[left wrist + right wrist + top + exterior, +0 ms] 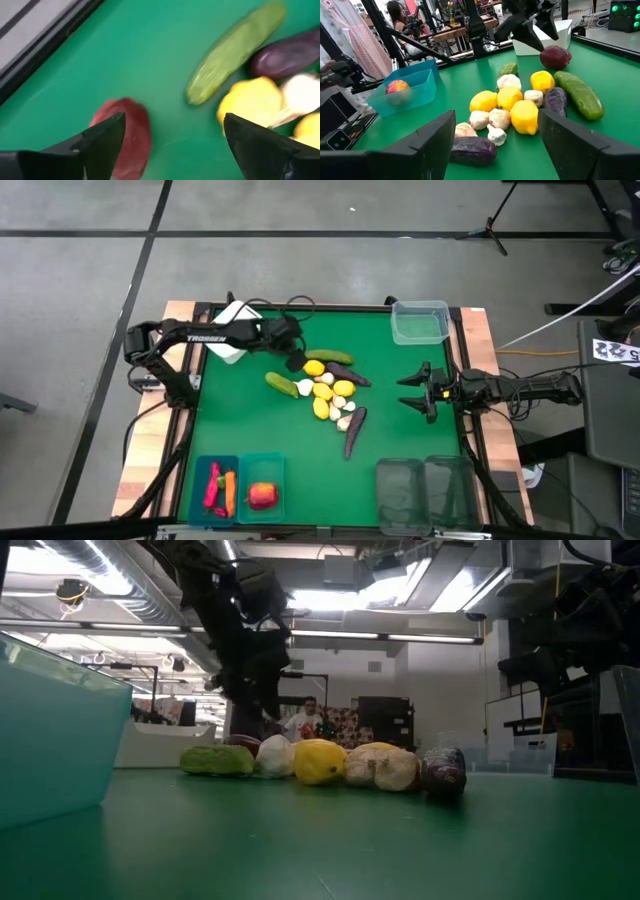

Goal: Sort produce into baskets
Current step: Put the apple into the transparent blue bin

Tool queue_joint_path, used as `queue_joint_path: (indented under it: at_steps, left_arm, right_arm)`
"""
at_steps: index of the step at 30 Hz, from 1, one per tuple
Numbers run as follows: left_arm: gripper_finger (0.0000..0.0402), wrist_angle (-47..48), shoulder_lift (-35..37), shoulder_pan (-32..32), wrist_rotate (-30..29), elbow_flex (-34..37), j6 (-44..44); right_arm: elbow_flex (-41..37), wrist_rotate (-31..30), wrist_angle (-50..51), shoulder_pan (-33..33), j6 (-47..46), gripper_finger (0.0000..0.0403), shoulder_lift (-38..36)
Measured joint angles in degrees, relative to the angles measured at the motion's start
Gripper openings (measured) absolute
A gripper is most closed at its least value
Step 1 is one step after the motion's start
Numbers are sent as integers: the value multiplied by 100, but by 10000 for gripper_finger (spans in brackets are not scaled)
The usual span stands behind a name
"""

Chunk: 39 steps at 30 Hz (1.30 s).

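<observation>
I see my left gripper (172, 137) spread wide just above a dark red fruit (131, 135) on the green table (400, 380). Beyond lie a cucumber (235, 50), lemons (322, 390) and an eggplant (287, 54). My right gripper (412, 389) waits farther off, also spread.

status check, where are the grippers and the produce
Left gripper open above red produce piece. Right gripper open, waiting beside the pile. Nothing blocking.
</observation>
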<state>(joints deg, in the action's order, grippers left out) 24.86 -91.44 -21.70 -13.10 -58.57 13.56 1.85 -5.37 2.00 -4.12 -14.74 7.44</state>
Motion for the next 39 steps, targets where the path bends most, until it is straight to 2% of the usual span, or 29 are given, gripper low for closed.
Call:
queue_joint_path:
  at_steps: [11,26,39]
  left_arm:
    - [347,394,-162,-503,16,0,-177]
    - [346,518,-1076,-504,229,2,-156]
    - [247,522,-1102,-336,236,2,293]
  right_arm:
    - [0,0,-9,0,0,280,-2]
    - [0,2,-9,0,-20,280,-1]
    - [0,2,-9,0,-20,280,-2]
